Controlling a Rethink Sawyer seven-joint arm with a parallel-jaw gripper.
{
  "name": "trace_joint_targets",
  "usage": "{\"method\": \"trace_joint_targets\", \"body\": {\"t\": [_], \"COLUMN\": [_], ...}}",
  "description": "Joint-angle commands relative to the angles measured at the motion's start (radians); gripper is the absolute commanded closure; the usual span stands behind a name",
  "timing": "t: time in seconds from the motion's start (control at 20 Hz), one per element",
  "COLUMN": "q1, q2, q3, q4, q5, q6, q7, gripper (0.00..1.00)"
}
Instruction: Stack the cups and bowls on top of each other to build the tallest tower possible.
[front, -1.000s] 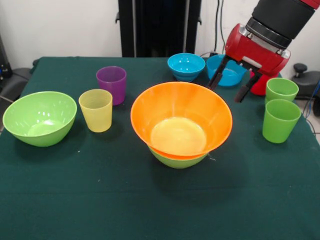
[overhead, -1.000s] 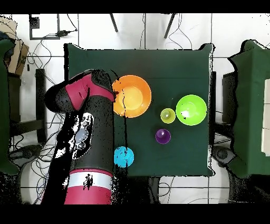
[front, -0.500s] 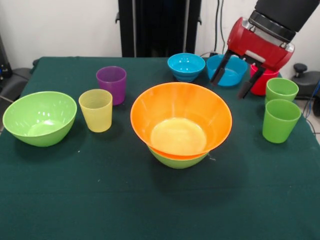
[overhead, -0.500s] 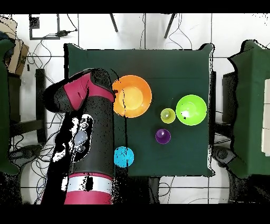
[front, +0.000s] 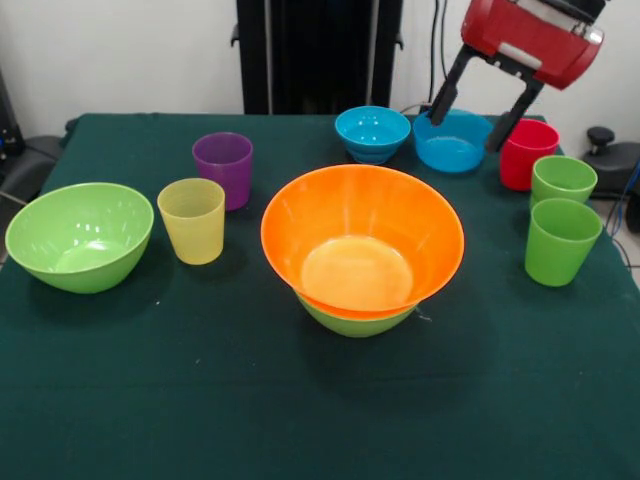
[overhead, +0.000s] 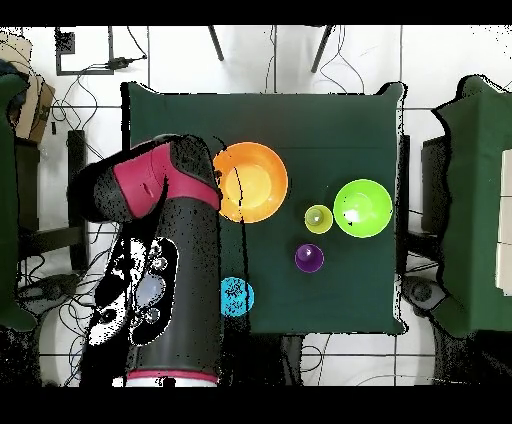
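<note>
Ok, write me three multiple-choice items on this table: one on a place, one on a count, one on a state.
1. What sits directly under the orange bowl?
A. a green bowl
B. the purple cup
C. a blue bowl

2. How many light green cups stand on the table?
A. one
B. two
C. four

3. How is the gripper?
A. shut on the red cup
B. shut on a blue bowl
C. open, holding nothing

Answers: 1 A, a green bowl peeks out below it. 2 B, one green cup stands before the other. 3 C, its fingers hang spread above the table.
</note>
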Motion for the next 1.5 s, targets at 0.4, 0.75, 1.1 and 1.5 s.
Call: {"method": "trace_joint_targets", "body": {"t": [0.4, 0.75, 1.1, 1.5], "q1": [-0.044, -0.062, -0.168, -0.332], "q2": [-0.095, -0.139, -0.206, -0.316], "q3": [0.115, 0.167, 0.260, 0.303], "q4": [0.320, 0.442, 0.573, 0.712], "q5": [-0.017, -0.037, -0.066, -0.107], "q6": [-0.199, -0.317, -0.389, -0.420], "q7": [-0.076, -0.120, -0.212, -0.252], "gripper": [0.00, 0.00, 0.00, 0.00]}}
